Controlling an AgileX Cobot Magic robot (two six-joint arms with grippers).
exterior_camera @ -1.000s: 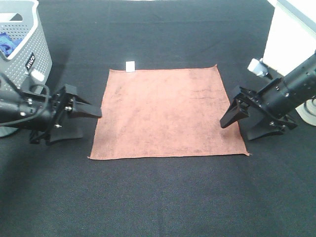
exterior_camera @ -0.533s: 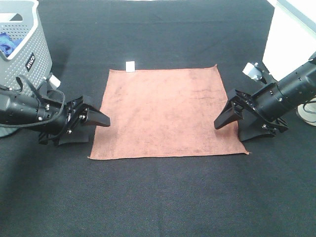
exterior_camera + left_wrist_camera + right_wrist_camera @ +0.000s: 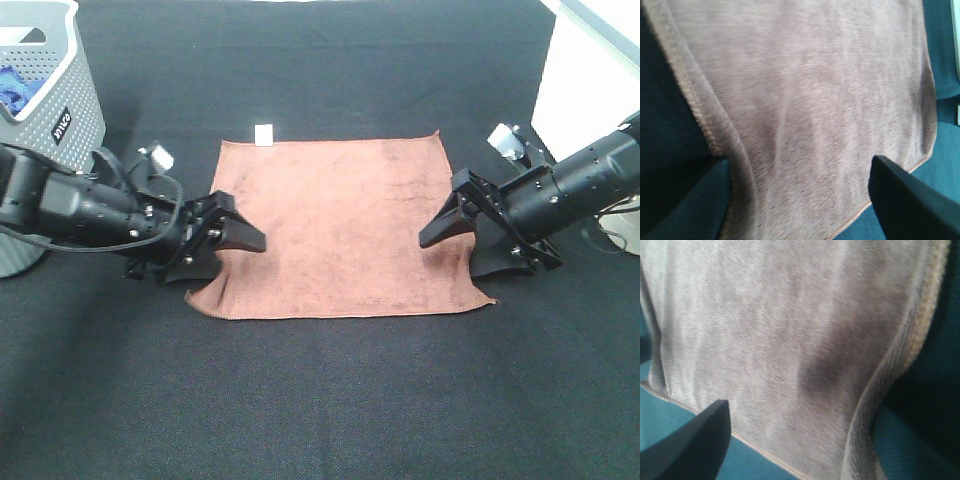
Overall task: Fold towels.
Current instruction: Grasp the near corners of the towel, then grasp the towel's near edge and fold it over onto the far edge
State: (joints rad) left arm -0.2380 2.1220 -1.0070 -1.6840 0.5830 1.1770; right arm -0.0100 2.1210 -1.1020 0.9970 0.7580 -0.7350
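Note:
A rust-brown towel (image 3: 340,220) lies spread flat on the black table. My left gripper (image 3: 226,250) is open at the towel's left edge near the front corner, with one finger (image 3: 243,237) over the cloth. My right gripper (image 3: 458,238) is open at the towel's right edge near the front corner, with one finger (image 3: 438,228) over the cloth. In the left wrist view the towel (image 3: 805,90) fills the space between the spread fingers (image 3: 905,200). The right wrist view shows the towel (image 3: 790,330) the same way, with its hem by one finger (image 3: 690,440). Both front corners are slightly ruffled.
A grey laundry basket (image 3: 50,110) with a blue cloth (image 3: 14,86) inside stands at the back left. A white box (image 3: 590,70) stands at the back right. A small white tag (image 3: 264,134) sits at the towel's far edge.
Both grippers have moved inward from beside the towel onto its side edges. The towel's front corners have been pushed in and ruffled.

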